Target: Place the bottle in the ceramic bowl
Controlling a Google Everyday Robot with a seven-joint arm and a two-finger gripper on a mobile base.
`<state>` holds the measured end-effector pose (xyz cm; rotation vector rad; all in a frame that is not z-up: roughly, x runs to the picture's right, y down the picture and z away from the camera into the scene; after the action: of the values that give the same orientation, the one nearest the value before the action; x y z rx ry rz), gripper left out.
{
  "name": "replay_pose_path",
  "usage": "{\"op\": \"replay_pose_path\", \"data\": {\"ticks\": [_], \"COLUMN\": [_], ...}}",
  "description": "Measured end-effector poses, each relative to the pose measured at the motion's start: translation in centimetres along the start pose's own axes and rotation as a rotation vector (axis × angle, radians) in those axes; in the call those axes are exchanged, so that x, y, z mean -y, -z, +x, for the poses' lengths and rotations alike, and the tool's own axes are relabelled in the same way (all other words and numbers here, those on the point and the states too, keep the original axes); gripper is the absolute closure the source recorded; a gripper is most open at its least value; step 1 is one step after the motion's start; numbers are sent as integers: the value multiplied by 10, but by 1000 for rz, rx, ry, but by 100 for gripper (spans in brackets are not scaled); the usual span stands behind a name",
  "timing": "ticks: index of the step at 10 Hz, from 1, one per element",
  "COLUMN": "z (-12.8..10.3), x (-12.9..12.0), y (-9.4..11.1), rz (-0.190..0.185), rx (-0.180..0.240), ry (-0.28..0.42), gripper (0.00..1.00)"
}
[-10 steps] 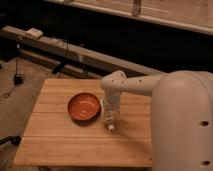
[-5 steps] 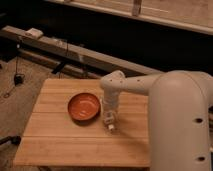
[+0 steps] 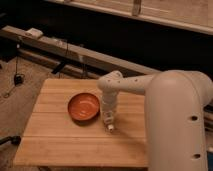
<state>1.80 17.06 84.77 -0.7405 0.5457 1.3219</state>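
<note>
One arm (image 3: 131, 84) is all I have on this rig, and it reaches in over the right side of the tabletop (image 3: 60, 145) as I see it, its bulky white body covering that edge and the near right corner. The wrist turns straight down and the tool (image 3: 108, 121) points at the wood, about midway between the far and near edges.

The tool is pressed together on the bottle (image 3: 110, 128). The clear ridged body of the bottle shows beneath the tool's tip, ending in a small white end down near the tabletop surface. I cannot tell whether that end rests on the wood or sits just clear of it.

The bowl (image 3: 80, 106) stands near the middle of the tabletop, slightly closer to the far edge than the near one. It is orange-red with a darker rim, upright, with nothing in it. The tool and bottle are just beside its rim on the arm's side, not touching it as far as I can tell, and outside the bowl.

Beyond the far edge a long beam (image 3: 75, 50) runs across the view on a slant, with a small pale object (image 3: 34, 33) lying on its left end. Dark cables (image 3: 17, 77) trail on the floor (image 3: 25, 107) off the far left corner.
</note>
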Motion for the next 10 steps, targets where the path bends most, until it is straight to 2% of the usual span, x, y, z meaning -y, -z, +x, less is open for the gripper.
{"op": "replay_pose_path", "data": {"ticks": [2,5,8,10], "z": [7,18,20,10], "x": [5,3,-19,-48], "y": [18,75,121,129], "rz": [31,88,126,125], "rx": [14,76,140,150], "ry": [-27,-35,-1,39], "gripper": [100,100,100,100]}}
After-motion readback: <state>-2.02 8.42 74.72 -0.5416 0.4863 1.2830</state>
